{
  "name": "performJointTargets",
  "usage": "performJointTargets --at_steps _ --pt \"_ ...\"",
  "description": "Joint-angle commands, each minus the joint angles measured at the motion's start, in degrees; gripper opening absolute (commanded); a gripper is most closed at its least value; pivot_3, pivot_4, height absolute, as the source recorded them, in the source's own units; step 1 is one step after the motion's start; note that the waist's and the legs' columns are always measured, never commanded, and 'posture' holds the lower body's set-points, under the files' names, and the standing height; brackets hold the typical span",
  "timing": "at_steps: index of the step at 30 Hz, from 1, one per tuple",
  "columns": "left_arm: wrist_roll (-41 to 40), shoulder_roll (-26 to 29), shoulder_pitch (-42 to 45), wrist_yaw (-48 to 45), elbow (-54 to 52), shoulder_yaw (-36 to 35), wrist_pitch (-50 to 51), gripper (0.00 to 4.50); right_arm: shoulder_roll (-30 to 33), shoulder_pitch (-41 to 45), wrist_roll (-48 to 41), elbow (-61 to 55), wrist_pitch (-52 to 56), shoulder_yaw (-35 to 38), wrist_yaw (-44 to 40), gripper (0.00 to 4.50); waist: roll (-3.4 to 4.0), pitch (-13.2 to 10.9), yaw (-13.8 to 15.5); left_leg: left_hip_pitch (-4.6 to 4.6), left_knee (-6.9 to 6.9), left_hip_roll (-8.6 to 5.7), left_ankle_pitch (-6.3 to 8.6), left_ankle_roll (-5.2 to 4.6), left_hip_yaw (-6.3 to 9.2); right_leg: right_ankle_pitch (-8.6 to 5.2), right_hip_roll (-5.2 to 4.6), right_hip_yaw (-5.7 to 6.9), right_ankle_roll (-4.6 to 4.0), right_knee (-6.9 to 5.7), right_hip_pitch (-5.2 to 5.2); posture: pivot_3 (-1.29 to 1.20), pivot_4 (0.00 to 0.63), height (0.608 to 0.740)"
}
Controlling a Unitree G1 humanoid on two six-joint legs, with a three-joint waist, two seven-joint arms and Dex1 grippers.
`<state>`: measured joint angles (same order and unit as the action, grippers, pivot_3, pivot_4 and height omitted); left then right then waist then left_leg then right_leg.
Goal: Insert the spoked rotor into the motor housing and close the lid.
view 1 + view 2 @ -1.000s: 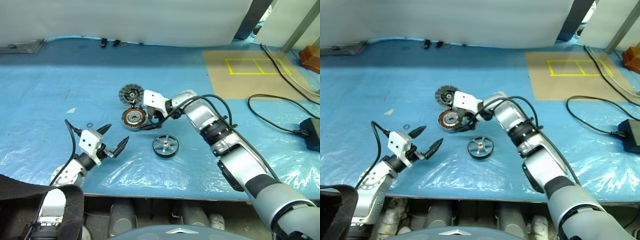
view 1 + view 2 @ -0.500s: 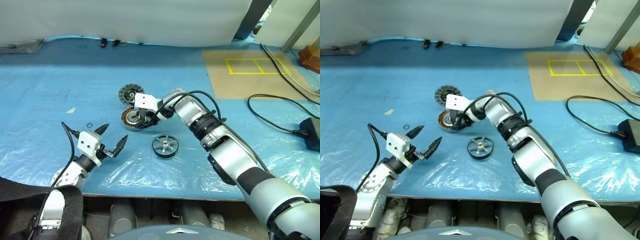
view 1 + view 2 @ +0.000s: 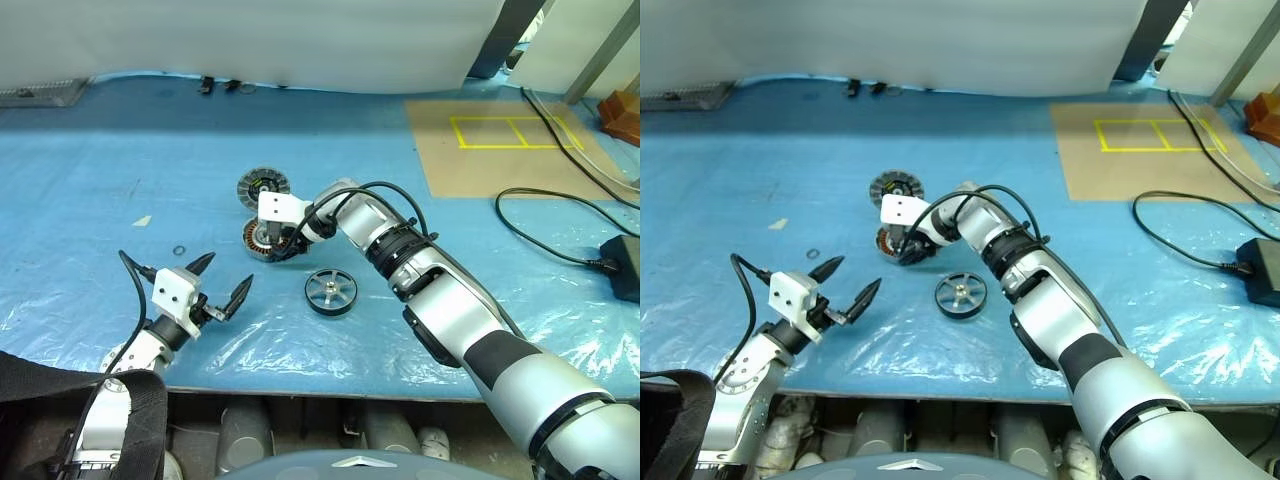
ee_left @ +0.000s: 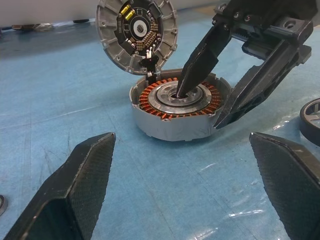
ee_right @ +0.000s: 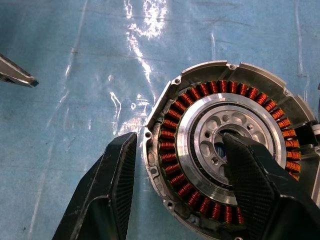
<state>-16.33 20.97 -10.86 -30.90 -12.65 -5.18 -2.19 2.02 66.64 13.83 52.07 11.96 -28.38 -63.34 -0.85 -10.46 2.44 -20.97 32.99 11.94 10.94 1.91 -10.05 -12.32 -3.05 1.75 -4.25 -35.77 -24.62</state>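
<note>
1. Left wrist view puts the housing [image 4: 176, 111] at centre frame, flat on the blue sheet [image 4: 60, 100], copper windings up and a finger in its centre bore.
2. The right gripper [image 4: 210, 95] grasps the housing wall: one finger is sunk in the centre bore, the other presses the outside of the rim at the frame's right. Its jaws are clenched on that wall.
3. The lid [image 4: 136, 34] stands tilted up behind the housing, upper centre of the frame, seemingly joined to the housing's back edge, its inner face with yellow parts showing.
4. In the left eye view the rotor [image 3: 330, 291] lies flat, just below and right of the housing, near but apart from it, untouched.
5. The left gripper [image 3: 218, 292] hovers at lower left, its fingers spread wide and empty, well short of the housing.
6. Judgement: the housing seems to be getting steadied or shifted; the rotor is not yet inserted and the lid not closed.
7. Risks: a finger in the bore blocks the rotor's seat; it must come out before insertion.
8. Dragging the housing could scuff the windings, snag the plastic sheet, or tip the raised lid shut early.
9. A pinch on a thin wall may slip if lifted.
</note>
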Motion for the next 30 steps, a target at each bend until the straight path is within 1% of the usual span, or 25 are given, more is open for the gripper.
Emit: performJointTargets --at_steps 1,4,7,8,9,12,17,22,26,30 --pt "0.06 0.38 -0.16 0.28 -2.41 -1.22 -1.09 4.5 -0.86 1.65 1.01 0.89 -1.23 -0.23 0.44 2.84 0.0 0.0 0.01 0.0 0.0 0.0 0.0 0.0 0.0 0.0 0.0 0.0 0.0 0.0 0.0 0.0 0.15 0.74" --pt "0.05 0.57 0.04 0.27 -2.29 -1.37 -1.03 4.5 -1.42 1.38 1.89 2.41 -1.86 -0.64 0.52 2.84 0.01 0.0 0.0 0.01 0.0 0.0 0.0 0.0 0.0 0.0 0.0 0.0 0.0 0.0 0.0 0.0 0.15 0.74" --pt "-0.06 1.14 -0.04 0.19 -2.38 -1.9 -0.83 4.5 -1.42 0.63 2.87 3.1 -2.65 -1.54 -0.32 2.3 0.01 0.02 -0.07 0.03 0.0 0.0 0.0 0.0 -0.01 0.0 0.0 -0.01 0.0 0.0 0.01 0.0 0.15 0.74" --pt "-0.1 1.26 -0.1 0.19 -2.44 -2.03 -0.79 4.5 -1.39 0.5 3.01 3.04 -2.78 -1.62 -0.59 2.01 0.02 0.03 -0.11 0.11 0.0 0.01 0.0 0.0 0.0 0.0 0.0 -0.02 -0.01 -0.01 0.06 0.0 0.15 0.74" --pt "-0.17 1.47 -0.28 0.21 -2.6 -2.37 -0.71 4.5 -1.24 -0.04 3.29 2.45 -2.86 -2.06 -1.33 1.94 0.03 0.02 -0.11 0.2 0.0 0.02 0.0 0.0 0.0 0.01 0.0 -0.02 -0.02 -0.01 0.12 0.0 0.15 0.74" --pt "-0.47 2.13 -0.77 -0.01 -2.78 -3.37 -0.53 4.5 -0.7 -1.98 4.36 0.02 -3.08 -3.88 -3.17 1.94 0.06 0.02 -0.06 0.42 0.0 0.05 0.01 0.0 0.0 0.03 0.0 -0.03 -0.05 -0.01 0.28 0.0 0.15 0.74" --pt "-1.33 3.56 -1.39 -0.64 -2.65 -5.55 -0.06 4.5 -0.54 -4.31 4.29 -5.3 -1.03 -4.25 -4.74 1.93 0.06 0.03 -0.04 0.54 -0.03 0.04 0.01 0.01 0.01 0.02 -0.01 -0.07 -0.04 0.02 0.37 0.0 0.15 0.74" --pt "-1.62 5.24 -2.44 -1.68 -2.37 -7.54 0.0 4.5 1.46 -8.53 3.13 -17.25 4.09 -5.75 -10.26 1.93 0.06 0.04 -0.05 0.56 -0.13 0.04 0.01 0.01 0.01 0.01 0.0 -0.1 -0.06 0.06 0.36 0.0 0.15 0.74" --pt "-1.71 6.1 -2.44 -2.13 -1.96 -8.46 0.03 4.5 2.46 -12.98 2.51 -28.74 10.05 -7.63 -12.88 1.93 0.04 0.05 0.02 0.58 -0.19 0.03 0.01 0.01 0.02 0.01 0.0 -0.1 -0.05 0.08 0.35 0.0 0.15 0.74" --pt "-1.8 6.41 -2.22 -2.54 -1.56 -8.62 -0.09 4.5 2.78 -16.11 2.01 -37.05 15.56 -9.27 -13.71 1.93 0.03 0.06 -0.13 0.68 -0.21 0.04 0.01 0.01 0.04 0.01 0.01 -0.16 -0.05 0.07 0.37 0.0 0.15 0.74"
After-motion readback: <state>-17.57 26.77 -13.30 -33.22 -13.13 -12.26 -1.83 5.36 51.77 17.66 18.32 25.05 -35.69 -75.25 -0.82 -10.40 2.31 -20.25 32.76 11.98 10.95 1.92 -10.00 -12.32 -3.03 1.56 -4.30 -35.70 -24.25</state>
